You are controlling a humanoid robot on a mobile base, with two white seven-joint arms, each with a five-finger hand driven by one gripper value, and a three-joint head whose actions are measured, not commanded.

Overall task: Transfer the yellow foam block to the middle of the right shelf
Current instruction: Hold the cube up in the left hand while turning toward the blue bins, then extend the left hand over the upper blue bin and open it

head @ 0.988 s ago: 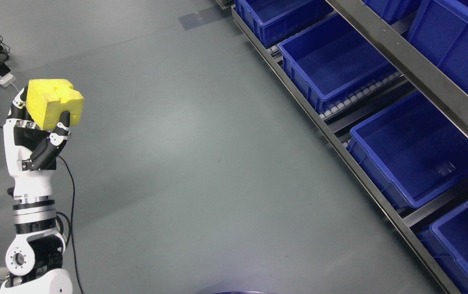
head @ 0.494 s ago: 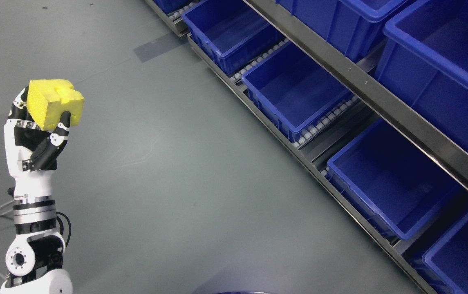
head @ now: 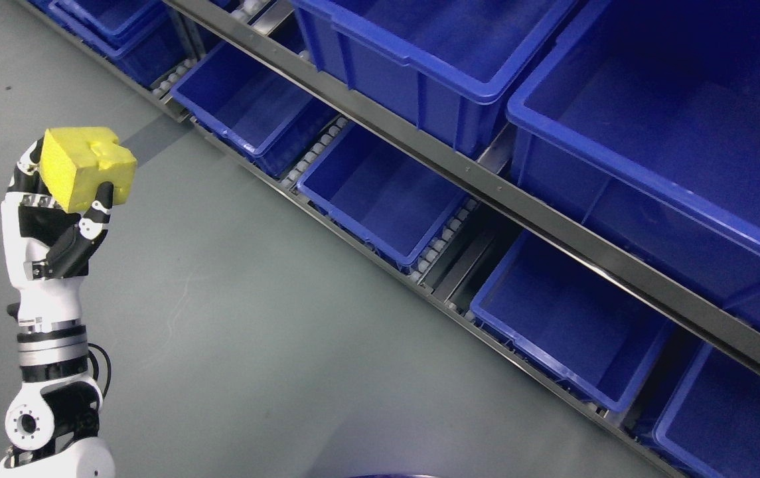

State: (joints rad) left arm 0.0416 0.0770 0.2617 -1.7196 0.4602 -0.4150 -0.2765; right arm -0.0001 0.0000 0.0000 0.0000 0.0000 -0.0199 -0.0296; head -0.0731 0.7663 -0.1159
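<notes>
We have the left hand (head: 54,212) raised at the upper left of the head view, fingers curled around the yellow foam block (head: 84,166), which sits high in the grip, well apart from the shelf (head: 486,189). Right hand not in view.

Step in hand, as we judge it: carrying the block toward the shelf; placement not yet begun. To do it well we would keep the grip firm but light, since foam likely squashes and could slip, hold the wrist upright during the approach, and pick the target bin before reaching. The upper row of blue bins (head: 419,60) looks like the middle tier, though we cannot tell, as the shelf's top is out of frame. We would clear the bin's rim from above before opening the fingers.

Surface and room: smooth grey floor (head: 253,332), bare near the arm. The shelf runs diagonally across the right side, a dark metal rail fronting it, roller tracks under the lower bins (head: 380,192). All visible bins look empty, except the large upper-right one, which has a small dark object at its right edge.
</notes>
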